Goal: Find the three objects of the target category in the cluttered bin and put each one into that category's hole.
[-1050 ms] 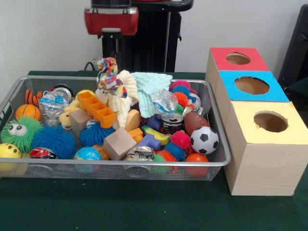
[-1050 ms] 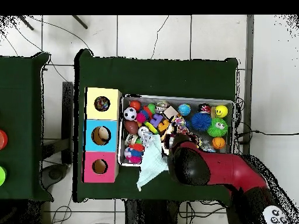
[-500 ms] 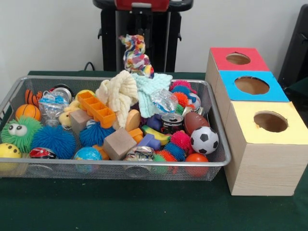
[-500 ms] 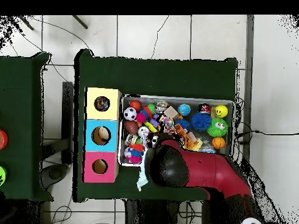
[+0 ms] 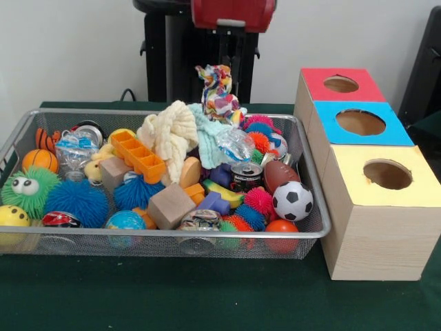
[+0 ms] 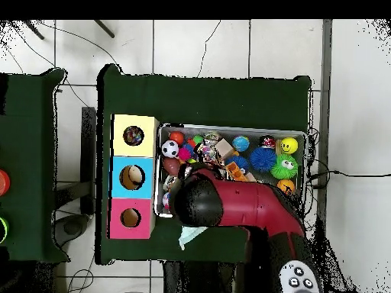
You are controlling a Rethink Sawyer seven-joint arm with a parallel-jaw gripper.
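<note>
Now gripper clamped on multicoloured rope toy, carried rightward toward boxes, above bin.

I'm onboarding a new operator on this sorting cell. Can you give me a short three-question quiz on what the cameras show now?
1. True or false: the multicoloured rope toy hangs lifted above the wire bin, under the arm.
2. Multiple choice: which box stands nearest the camera in the front view? A) red box B) blue box C) yellow box
3. Fill in: the soccer ball lies in the bin's corner closest to the ___ box.

Key: 1 true; 2 C; 3 yellow.
</note>
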